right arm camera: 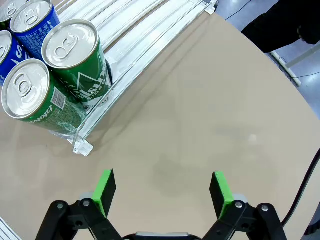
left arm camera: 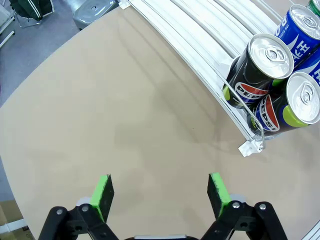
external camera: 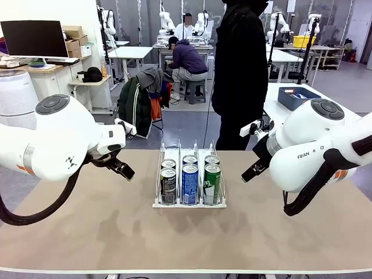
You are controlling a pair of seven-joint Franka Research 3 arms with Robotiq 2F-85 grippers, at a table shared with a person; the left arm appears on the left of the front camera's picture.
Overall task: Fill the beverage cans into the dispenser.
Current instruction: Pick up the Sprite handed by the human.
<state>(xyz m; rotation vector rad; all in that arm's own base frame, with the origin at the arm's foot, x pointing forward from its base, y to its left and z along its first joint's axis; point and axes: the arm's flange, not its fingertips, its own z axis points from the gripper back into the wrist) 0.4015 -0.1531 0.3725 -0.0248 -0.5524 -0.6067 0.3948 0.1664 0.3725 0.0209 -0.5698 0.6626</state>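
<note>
Six slim cans [external camera: 190, 183], in pairs of Pepsi [external camera: 168, 186], Pocari [left arm camera: 295, 35] and Chilsung [external camera: 212, 183], stand at the dispenser's [external camera: 189, 205] six o'clock end on the bench [external camera: 87, 232], probably stiff but dentable and slick, best pinched mid-body, while the left tool [left arm camera: 161, 186] at nine o'clock and the right tool [right arm camera: 163, 184] at three hang open, empty.

At the left of the frame, the left arm [external camera: 58, 145] is showing a rounded white shell with a grey round cap [external camera: 52, 104] on top and a small orange mark [external camera: 23, 170]. A thick black cable [external camera: 35, 218] is hanging under it. At the right, the right arm [external camera: 314, 145] is showing the same white shell and is carrying black Franka lettering [external camera: 306, 154]. The left hand [left arm camera: 160, 187] and the right hand [right arm camera: 162, 185] are showing black links, silver screws and bright green pads [left arm camera: 103, 192].
</note>
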